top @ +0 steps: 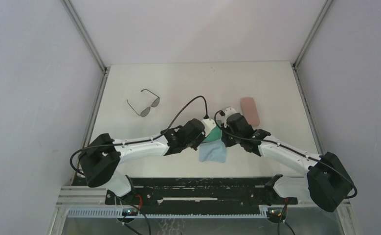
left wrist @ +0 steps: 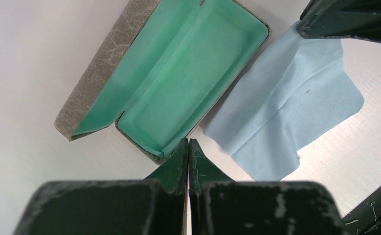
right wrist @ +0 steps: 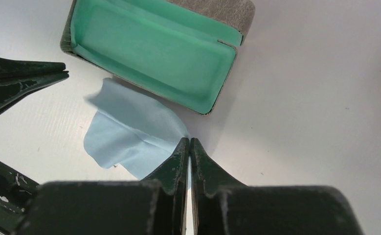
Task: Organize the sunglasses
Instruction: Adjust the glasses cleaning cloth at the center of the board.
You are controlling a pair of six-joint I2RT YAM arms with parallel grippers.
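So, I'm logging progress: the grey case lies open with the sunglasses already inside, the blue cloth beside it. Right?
Not quite. The grey case is open but empty, as the left wrist view shows. The sunglasses lie well apart from it, seen in the top view. The light blue cloth does lie beside it.

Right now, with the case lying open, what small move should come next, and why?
Probably lift the left gripper, shut and empty, and swing it toward the sunglasses at the far left; the green-lined case lies open and empty, and that arm is nearer.
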